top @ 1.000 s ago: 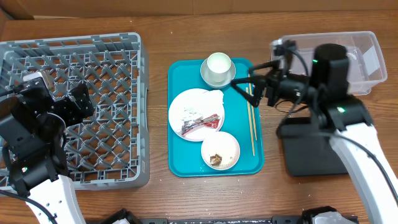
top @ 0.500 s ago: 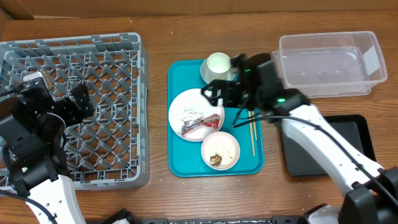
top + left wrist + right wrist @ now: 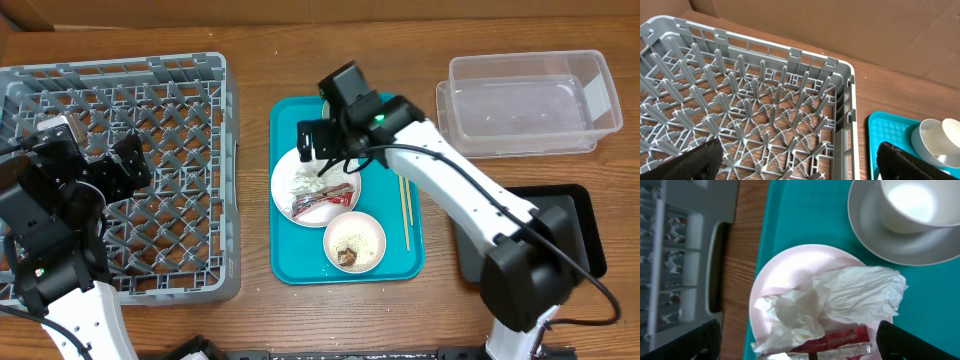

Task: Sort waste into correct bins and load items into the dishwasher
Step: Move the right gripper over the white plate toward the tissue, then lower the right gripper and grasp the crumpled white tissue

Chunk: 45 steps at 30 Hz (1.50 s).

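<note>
Right pincer (image 3: 320, 152): spread wide, holding nothing; in the wrist view its two dark fingertips (image 3: 682, 341) sit at the bottom corners, with the plate between and below them
Right arm: stretched from the right side across the teal serving tray (image 3: 290, 255), wrist bent down over the plate's upper edge
Left pincer (image 3: 128, 165): jaws wide apart and empty, touching nothing
Left arm: folded at the left side, wrist above the grey dish rack (image 3: 130, 100), camera looking along the lattice floor
Plate (image 3: 790, 275): white, round, on the middle of the teal tray
Napkin (image 3: 840, 300): crumpled white paper, lying on the plate, covering much of it
Wrapper (image 3: 840, 341): red and brown, on the plate just beside the napkin's lower edge
Cup (image 3: 907, 202): white, upright, standing in a shallow white bowl (image 3: 875, 230) at the tray's far end
Near bowl (image 3: 355, 240): small, white, at the tray's near end, with brown scraps (image 3: 347, 255) inside
Chopsticks (image 3: 405, 210): thin pair lying lengthwise along the tray's right side
Clear tub (image 3: 525, 100): on the surface (image 3: 250, 300), right of the tray
Black tray (image 3: 570, 225): near the tub, partly hidden by the right arm
</note>
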Tool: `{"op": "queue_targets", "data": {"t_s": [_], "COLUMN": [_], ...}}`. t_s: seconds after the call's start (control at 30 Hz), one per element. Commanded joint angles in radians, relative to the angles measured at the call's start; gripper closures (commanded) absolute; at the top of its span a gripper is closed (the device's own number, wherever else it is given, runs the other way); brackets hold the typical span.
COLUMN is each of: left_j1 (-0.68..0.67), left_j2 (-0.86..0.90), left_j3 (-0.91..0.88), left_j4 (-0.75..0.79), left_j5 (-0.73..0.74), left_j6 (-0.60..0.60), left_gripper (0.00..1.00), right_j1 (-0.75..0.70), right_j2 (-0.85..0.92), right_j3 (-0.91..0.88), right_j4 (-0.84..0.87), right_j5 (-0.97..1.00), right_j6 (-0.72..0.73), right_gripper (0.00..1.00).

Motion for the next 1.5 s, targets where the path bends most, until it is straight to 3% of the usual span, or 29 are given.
{"op": "queue_targets", "data": {"t_s": [0.0, 0.3, 0.53, 0.8, 1.2, 1.47], "left_j1": [0.004, 0.004, 0.004, 0.004, 0.004, 0.004], "left_j2": [0.006, 0.006, 0.006, 0.006, 0.008, 0.008], "left_j3": [0.016, 0.016, 0.016, 0.016, 0.016, 0.016], "left_j4": [0.001, 0.001, 0.001, 0.001, 0.001, 0.001], "left_j5": [0.018, 0.018, 0.018, 0.018, 0.018, 0.018], "left_j6": [-0.016, -0.016, -0.016, -0.016, -0.016, -0.016], "left_gripper": [0.0, 0.0, 0.0, 0.0, 0.0, 0.0], "right_j1": [0.007, 0.048, 0.109, 0.12, 0.12, 0.12], "right_j2": [0.008, 0.023, 0.064, 0.129, 0.129, 0.119], "right_j3": [0.017, -0.081, -0.098, -0.098, -0.081, -0.018], "right_j4": [0.005, 0.028, 0.046, 0.084, 0.096, 0.064], "right_j5": [0.048, 0.048, 0.052, 0.137, 0.137, 0.137], "right_j6": [-0.024, -0.067, -0.356, -0.382, -0.317, -0.299], "right_gripper": [0.0, 0.23, 0.23, 0.24, 0.74, 0.87]}}
